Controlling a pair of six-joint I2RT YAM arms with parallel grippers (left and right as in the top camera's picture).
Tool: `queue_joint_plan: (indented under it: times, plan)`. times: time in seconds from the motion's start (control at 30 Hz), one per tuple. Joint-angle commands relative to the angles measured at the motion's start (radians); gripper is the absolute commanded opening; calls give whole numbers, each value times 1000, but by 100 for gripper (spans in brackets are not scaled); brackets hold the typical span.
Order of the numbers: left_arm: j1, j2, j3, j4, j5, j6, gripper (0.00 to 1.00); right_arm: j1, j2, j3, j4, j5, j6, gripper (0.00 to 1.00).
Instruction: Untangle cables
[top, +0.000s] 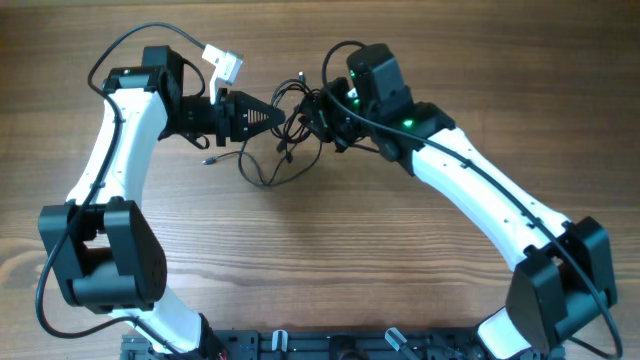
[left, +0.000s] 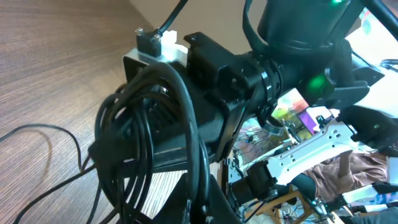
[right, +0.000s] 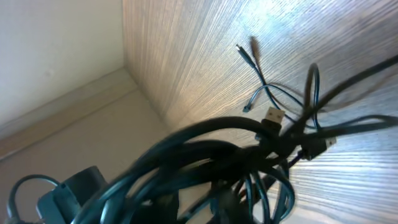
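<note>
Meeting at the tangle with both wrists

Seen from overhead, the cables (top: 290, 128) are held bunched above the wooden table (top: 400, 250) toward twelve o'clock from its middle, between my two wrists. My left gripper (top: 272, 117) comes in from nine o'clock of the bunch. Its jaws are closed to a fine point, and that point touches a strand that rises toward one o'clock. I cannot tell whether the strand is actually pinched.

My right gripper (top: 322, 115) is at three o'clock of the bunch, pressed into the cords. The wrist body covers the fingers from above. My right wrist camera shows only a thick blur of black cords filling the lower part of its view, so I cannot tell how wide those jaws stand or whether they hold anything.

A slack loop (top: 262, 172) hangs out of the bunch toward seven o'clock in the air above the wood. A small plug (top: 210, 160) shows by itself at eight o'clock, just below my left wrist. In the right wrist view a flat silver plug (right: 272, 116) sits at the upper edge of the knot, with two thin tips over the wood beyond it toward twelve o'clock.
</note>
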Motion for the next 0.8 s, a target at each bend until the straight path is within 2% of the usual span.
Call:
queue_joint_plan:
  times: [0.0, 0.1, 0.23, 0.43, 0.53, 0.63, 0.77]
  plan:
    - [-5, 11, -5, -3, 17, 5, 4, 6, 19, 3, 16, 34, -75, 4]
    - [-5, 11, -5, -3, 16, 4, 4, 1, 12, 3, 18, 32, -237, 4]
    - [-5, 11, -5, -3, -45, -4, 4, -35, -34, 3, 106, -113, -386, 4]
    - [9, 11, -5, 10, -70, -58, 4, -85, -105, 3, 134, -261, -547, 4]
    - [35, 11, -5, 59, -81, -148, 4, -122, -129, 3, 153, -344, -570, 4]
    - [58, 11, -5, 111, -118, -247, 4, -195, -153, 3, 248, -522, -570, 4]
    - [65, 11, -5, 124, -175, -291, 4, -290, -156, 3, 367, -716, -517, 4]
